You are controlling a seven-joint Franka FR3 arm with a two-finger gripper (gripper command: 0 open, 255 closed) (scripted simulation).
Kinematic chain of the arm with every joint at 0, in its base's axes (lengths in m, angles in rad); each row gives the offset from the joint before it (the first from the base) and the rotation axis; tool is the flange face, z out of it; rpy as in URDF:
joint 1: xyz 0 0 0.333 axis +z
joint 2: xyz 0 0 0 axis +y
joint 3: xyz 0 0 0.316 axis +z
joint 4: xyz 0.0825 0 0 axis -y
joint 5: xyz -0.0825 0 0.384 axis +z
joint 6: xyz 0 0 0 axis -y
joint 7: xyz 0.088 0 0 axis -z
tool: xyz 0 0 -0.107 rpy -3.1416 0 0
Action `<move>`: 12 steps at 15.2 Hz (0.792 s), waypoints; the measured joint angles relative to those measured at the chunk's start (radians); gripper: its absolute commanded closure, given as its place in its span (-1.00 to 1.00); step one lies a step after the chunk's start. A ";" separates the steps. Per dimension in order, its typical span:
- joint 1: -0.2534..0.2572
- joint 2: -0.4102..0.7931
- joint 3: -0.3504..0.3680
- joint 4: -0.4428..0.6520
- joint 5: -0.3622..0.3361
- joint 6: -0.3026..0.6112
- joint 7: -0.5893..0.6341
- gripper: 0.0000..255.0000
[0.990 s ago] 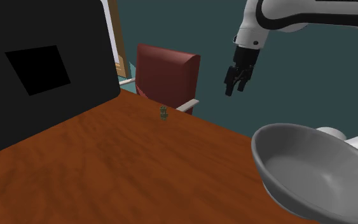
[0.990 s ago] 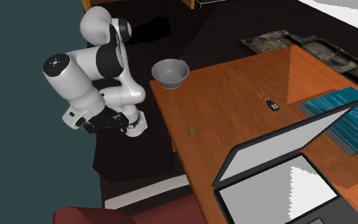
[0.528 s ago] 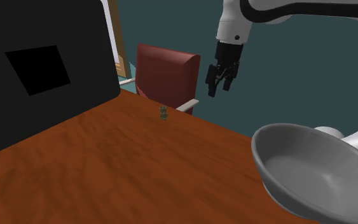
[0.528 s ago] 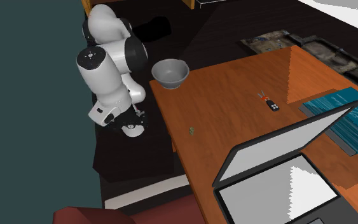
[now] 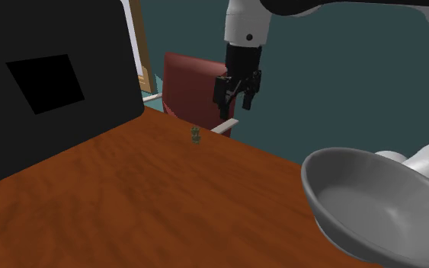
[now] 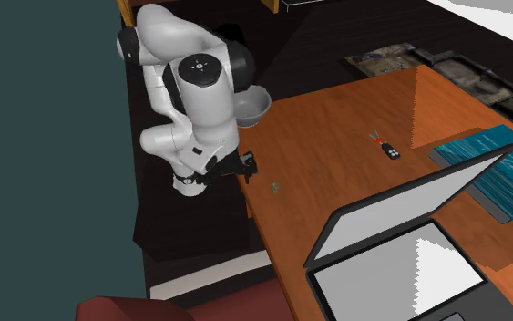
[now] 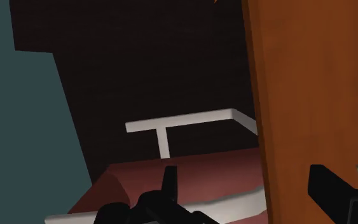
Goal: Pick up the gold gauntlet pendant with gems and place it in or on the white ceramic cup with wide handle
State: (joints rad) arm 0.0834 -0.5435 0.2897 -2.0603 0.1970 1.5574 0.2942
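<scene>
**Approach to the pick.** The all-black two-finger pincer, released with its fingers apart, hangs over the edge of the reddish-brown wooden surface. It is near the small gold-green pendant, which lies alone by that edge. This pose suits a descent from above. The grey bowl-like vessel waits well apart. The open black laptop and dark red armchair appear clear of the path.
</scene>
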 measured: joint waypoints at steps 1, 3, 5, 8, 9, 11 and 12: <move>0.004 0.027 0.027 0.028 0.001 0.003 0.028 -1.00; 0.008 0.087 0.075 0.094 -0.007 -0.003 0.078 -1.00; 0.010 0.153 0.119 0.174 -0.023 -0.017 0.125 -1.00; 0.018 0.241 0.187 0.274 -0.053 -0.034 0.200 -1.00; 0.021 0.263 0.205 0.291 -0.061 -0.030 0.221 -1.00; 0.025 0.273 0.217 0.290 -0.064 -0.021 0.235 -1.00; 0.026 0.271 0.219 0.276 -0.063 -0.008 0.236 -1.00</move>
State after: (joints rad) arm 0.1094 -0.2723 0.5083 -1.7842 0.1339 1.5490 0.5301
